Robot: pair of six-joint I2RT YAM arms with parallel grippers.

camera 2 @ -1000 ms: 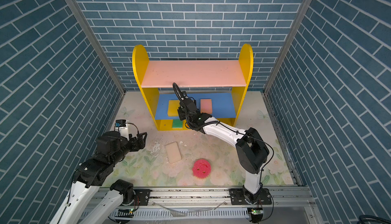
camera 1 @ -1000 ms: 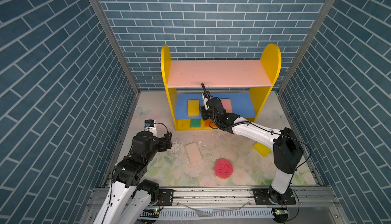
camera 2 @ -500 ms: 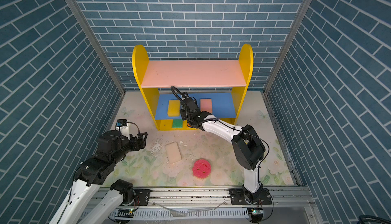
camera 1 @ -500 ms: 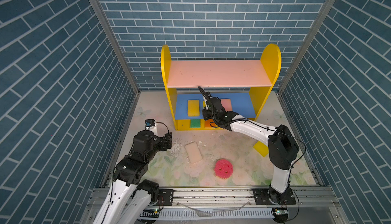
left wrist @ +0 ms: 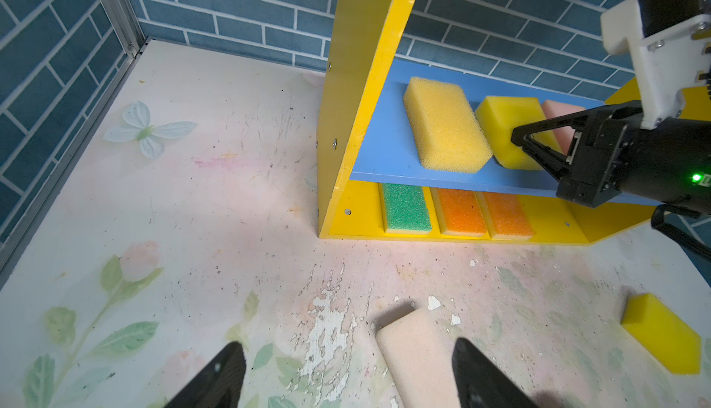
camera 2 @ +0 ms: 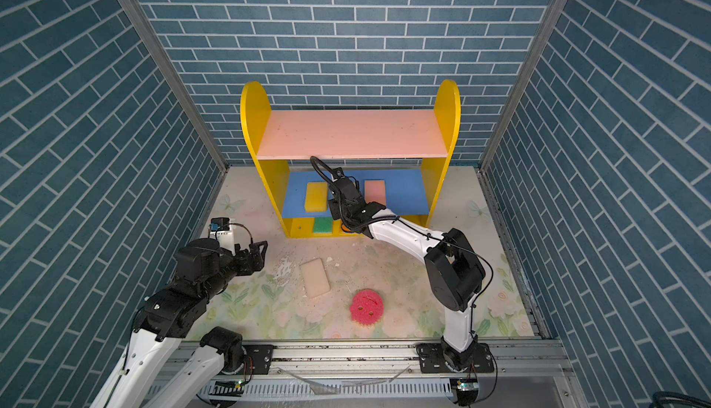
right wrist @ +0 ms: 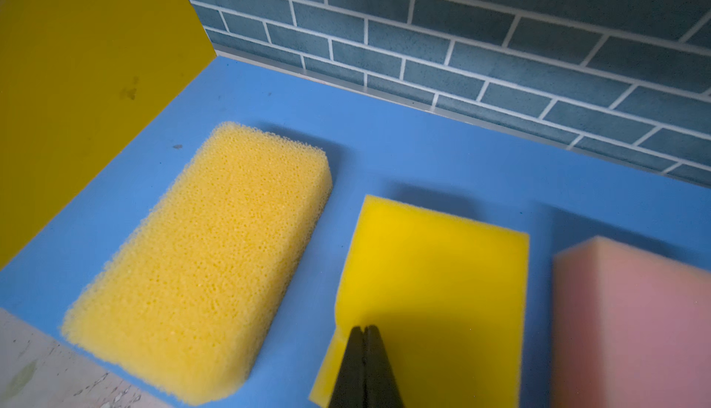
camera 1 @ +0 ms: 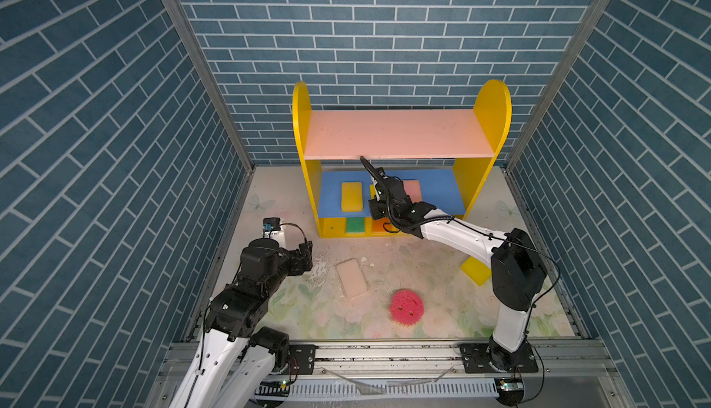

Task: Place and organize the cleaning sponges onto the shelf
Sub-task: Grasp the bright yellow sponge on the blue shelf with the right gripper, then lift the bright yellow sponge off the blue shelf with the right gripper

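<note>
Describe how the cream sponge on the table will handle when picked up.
The cream sponge looks like fine foam, so it probably squashes under the jaws and weighs little. Lying flat on the table, a low slab, it should slide rather than roll or tip if pushed.

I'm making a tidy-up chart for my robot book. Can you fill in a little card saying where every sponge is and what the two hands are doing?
Top pink board: no sponges
Blue board: coarse yellow sponge, smooth yellow sponge, pink sponge
Yellow base: green sponge, orange sponge, another orange sponge
Table: cream sponge, round pink smiley sponge, yellow block
Left hand: open, holding nothing
Right hand: shut, tips on the smooth yellow sponge
</note>
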